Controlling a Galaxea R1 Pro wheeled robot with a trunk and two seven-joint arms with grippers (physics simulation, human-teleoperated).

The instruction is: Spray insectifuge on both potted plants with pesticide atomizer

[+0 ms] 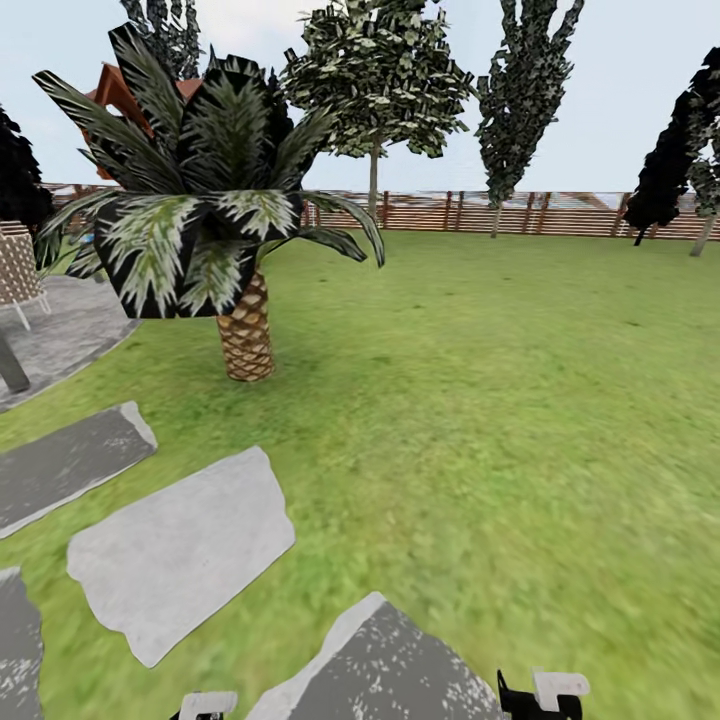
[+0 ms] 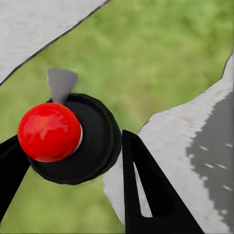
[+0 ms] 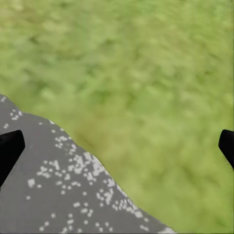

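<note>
In the left wrist view my left gripper (image 2: pixel 70 141) is shut on the pesticide atomizer (image 2: pixel 92 146). I see it end-on, as a round dark end with a red ball-shaped knob (image 2: pixel 48 131) and a grey wedge (image 2: pixel 61 83). Both black fingers (image 2: pixel 146 195) press its sides above grass and grey stone. My right gripper (image 3: pixel 119 144) is open and holds nothing, hanging over the edge of a dark speckled stone (image 3: pixel 53 190) and the grass. The garden lawn (image 1: pixel 480 400) spreads ahead. The potted plants are out of view.
A short palm (image 1: pixel 230 230) stands ahead on the left, beside a round grey patio (image 1: pixel 70 320) with a wicker chair (image 1: pixel 15 265). Grey stepping stones (image 1: pixel 180 550) lie at my feet. A brown slat fence (image 1: pixel 480 212) and trees close the far side.
</note>
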